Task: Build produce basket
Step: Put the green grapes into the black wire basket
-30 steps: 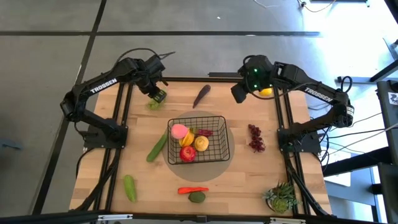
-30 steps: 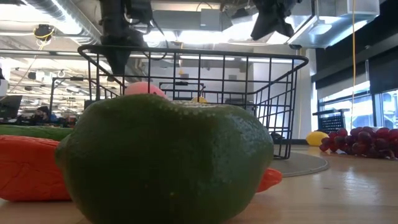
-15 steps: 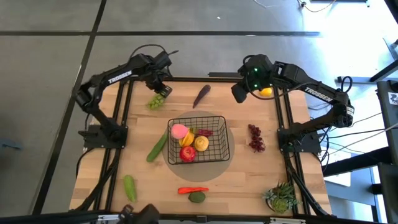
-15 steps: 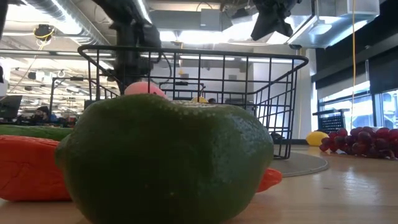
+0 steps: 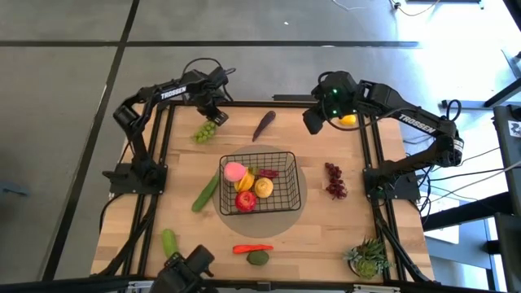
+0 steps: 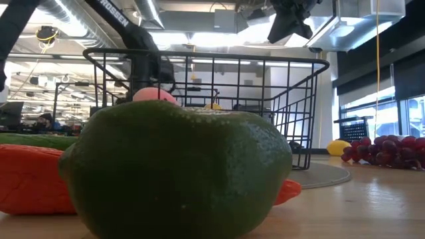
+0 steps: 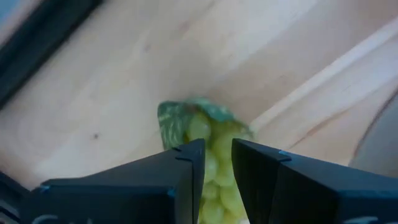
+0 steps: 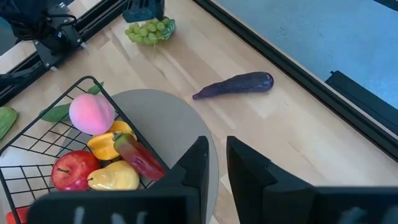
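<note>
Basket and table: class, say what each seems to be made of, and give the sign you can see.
Basket: likely metal wire, dark matte coat; its thin straight bars form an open grid. Table: wood, pale and smooth; grain and plank seams show, so probably butcher-block style boards.

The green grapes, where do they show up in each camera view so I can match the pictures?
High view: the bunch of small green toy grapes lies on the table's far left, just below the left gripper.
Low view: not visible.
Left wrist view: grapes centre, just beyond the fingertips.
Right wrist view: grapes at top, under the left gripper.
Shared landmark, except in the left wrist view: the black wire-mesh basket, nearer the table's middle than the grapes.
</note>
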You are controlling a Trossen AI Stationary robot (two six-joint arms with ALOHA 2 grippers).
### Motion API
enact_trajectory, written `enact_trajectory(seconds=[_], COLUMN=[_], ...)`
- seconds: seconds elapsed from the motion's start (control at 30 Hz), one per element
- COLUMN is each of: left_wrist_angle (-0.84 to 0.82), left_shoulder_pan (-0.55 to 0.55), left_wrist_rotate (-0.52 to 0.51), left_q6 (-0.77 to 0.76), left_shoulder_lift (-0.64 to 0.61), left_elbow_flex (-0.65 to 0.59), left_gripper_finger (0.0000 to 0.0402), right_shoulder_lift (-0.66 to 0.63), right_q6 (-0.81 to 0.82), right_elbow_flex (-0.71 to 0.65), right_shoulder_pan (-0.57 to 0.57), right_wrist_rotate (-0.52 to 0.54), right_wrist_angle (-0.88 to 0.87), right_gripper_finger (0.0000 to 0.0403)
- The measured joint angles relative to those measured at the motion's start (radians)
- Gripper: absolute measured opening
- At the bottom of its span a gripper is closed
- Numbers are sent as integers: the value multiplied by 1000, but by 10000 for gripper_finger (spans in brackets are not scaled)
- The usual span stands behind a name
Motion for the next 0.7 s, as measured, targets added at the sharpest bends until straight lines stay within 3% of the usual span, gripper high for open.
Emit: enact_trajectory(seconds=[0.4, 0.7], left_wrist_angle=[-109, -64], left_shoulder_pan=[18, 22], left_wrist_rotate=[-22, -29], left_q6=[63, 67], left_shoulder_lift=[-12, -9], left_elbow_flex=[0, 0], left_gripper_finger=[69, 69], right_shoulder_lift=[0, 0], right_q6=[2, 0], right_elbow_flex=[0, 0], right_shoulder_pan=[-24, -42], right_wrist_rotate=[3, 3], right_wrist_angle=[0, 24], right_gripper_finger=[52, 52])
